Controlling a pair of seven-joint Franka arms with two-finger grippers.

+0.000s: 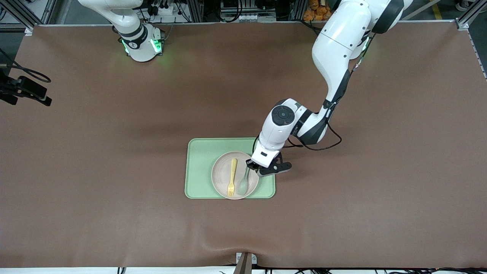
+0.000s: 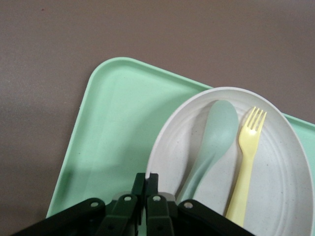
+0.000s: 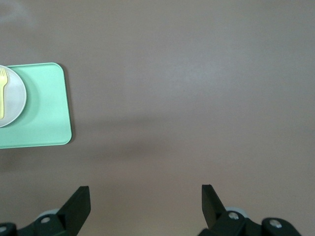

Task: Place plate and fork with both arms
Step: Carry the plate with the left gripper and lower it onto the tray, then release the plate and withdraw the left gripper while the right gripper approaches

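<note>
My left gripper [image 1: 252, 166] is pinched tight on the plate's rim, beside the handle of the pale green spoon [image 1: 244, 183]. The spoon bowl rests in the plate beside the fork [image 1: 231, 177]. The plate sits on the green tray [image 1: 199, 167]. My right gripper [image 3: 145, 201] waits over bare table, fingers spread wide.

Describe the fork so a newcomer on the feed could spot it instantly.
Find the pale green tray in the middle of the brown table. On it sits a round off-white plate holding two utensils side by side. The fork is the yellow one with tines; its neighbour is a pale green spoon.
</note>
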